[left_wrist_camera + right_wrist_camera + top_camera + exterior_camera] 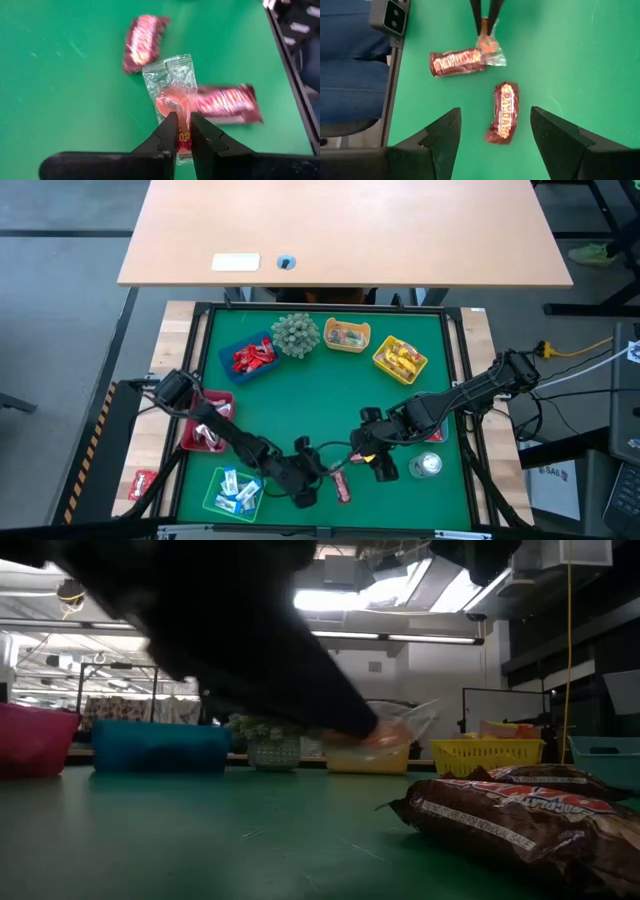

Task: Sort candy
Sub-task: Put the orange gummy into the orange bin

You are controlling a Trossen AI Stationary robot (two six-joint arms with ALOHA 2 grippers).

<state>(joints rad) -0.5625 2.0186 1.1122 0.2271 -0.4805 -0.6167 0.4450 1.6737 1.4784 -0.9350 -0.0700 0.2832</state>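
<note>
Green mat [560,60], two PAYDAY bars [502,112], left fingers [165,132] pinching clear-wrapped candy [170,82]

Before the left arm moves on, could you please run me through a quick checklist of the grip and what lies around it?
1. Left gripper shut on the clear-wrapped candy: ok.
2. Grip sits at the wrapper's end, not its middle: ok, may swing.
3. Wrapper held up clear of the brown bars: ok.
4. Second brown bar lies apart: ok.
5. Right gripper open, holding nothing, above a brown bar: ok.
6. Which tray takes it: cannot tell.
</note>
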